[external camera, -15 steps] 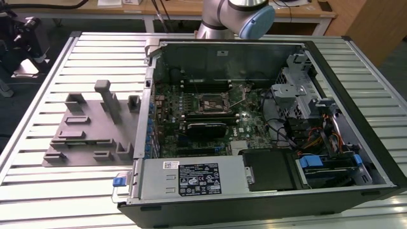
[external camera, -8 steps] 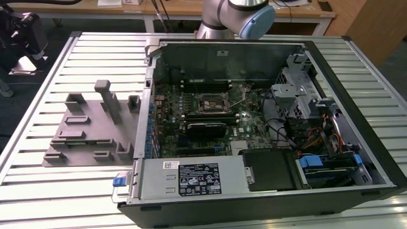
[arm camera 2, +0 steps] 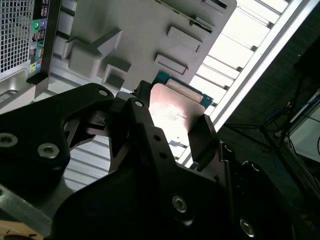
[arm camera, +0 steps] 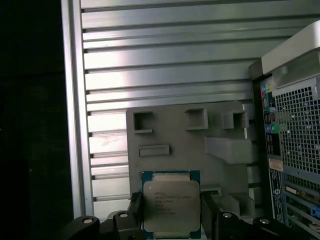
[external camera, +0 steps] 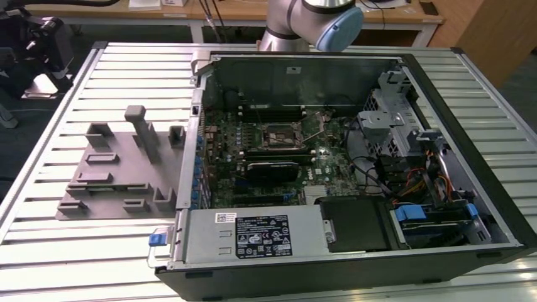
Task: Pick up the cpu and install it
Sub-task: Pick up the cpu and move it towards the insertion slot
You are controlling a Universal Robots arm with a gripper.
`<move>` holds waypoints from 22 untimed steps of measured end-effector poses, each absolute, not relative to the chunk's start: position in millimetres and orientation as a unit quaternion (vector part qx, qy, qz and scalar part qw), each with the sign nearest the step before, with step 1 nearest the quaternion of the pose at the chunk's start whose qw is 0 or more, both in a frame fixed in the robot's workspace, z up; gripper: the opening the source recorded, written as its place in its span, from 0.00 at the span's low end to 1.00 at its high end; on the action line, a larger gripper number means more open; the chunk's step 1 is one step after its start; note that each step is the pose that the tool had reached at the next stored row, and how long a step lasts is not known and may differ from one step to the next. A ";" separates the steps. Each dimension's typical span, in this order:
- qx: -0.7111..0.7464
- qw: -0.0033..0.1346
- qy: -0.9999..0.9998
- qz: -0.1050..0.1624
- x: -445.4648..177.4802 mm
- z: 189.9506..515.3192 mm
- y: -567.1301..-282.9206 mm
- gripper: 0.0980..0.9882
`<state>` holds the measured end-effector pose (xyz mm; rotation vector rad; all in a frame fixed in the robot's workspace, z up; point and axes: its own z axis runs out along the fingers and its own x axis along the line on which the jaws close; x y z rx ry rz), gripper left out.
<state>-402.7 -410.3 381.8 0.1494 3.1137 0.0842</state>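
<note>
Holding cpu (arm camera: 171, 207) edgewise between fingers (arm camera: 207, 212)

Bright even light; glare on cpu (arm camera 2: 175, 112); deep shadow beyond table (arm camera 2: 252, 35).

Pale silver top on the cpu (arm camera: 171, 207), a teal-green rim framing it, and the hand (arm camera: 171, 216) is matte black with bright silver screw heads. Behind them is the plain mid-grey tray (arm camera: 170, 130), on a table (arm camera: 165, 55) striped in silver-white ribbed slats. In the exterior view, the black computer case (external camera: 487, 170) shows a dark green motherboard (external camera: 222, 163), blue clips (external camera: 160, 238) and a black-and-white label (external camera: 261, 236).
</note>
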 end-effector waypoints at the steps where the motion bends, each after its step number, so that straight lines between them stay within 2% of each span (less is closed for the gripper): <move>1: 0.048 0.011 0.998 0.027 -401.3 381.8 -410.3 0.50; 22: 0.048 0.001 0.998 0.026 -369.2 381.8 -410.3 0.50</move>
